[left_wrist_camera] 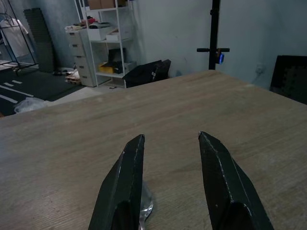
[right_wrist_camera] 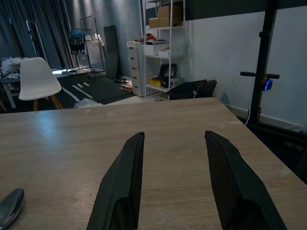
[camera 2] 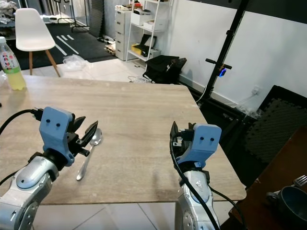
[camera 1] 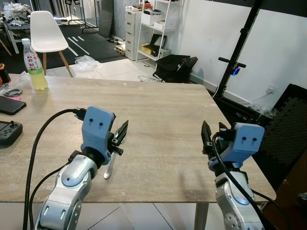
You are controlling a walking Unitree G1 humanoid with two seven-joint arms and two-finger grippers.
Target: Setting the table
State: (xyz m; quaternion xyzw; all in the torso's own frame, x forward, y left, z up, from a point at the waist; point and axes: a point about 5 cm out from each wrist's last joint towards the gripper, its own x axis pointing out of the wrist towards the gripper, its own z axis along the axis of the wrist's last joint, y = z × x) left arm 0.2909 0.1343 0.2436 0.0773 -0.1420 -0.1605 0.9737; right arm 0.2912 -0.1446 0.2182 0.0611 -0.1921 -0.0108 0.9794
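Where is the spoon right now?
The spoon lies flat on the wooden table, near its front edge on the robot's left, just under the open left end effector and untouched by it.

Bottle [camera 1: 34,64] label too small to read.

We see two silver, rounded arms, each ending in a light-blue boxy wrist housing with two small dark holes. The left hand [camera 1: 122,131] and right hand [camera 1: 205,134] each carry two long, black, tapered fingers. Thick black cables loop along both arms.
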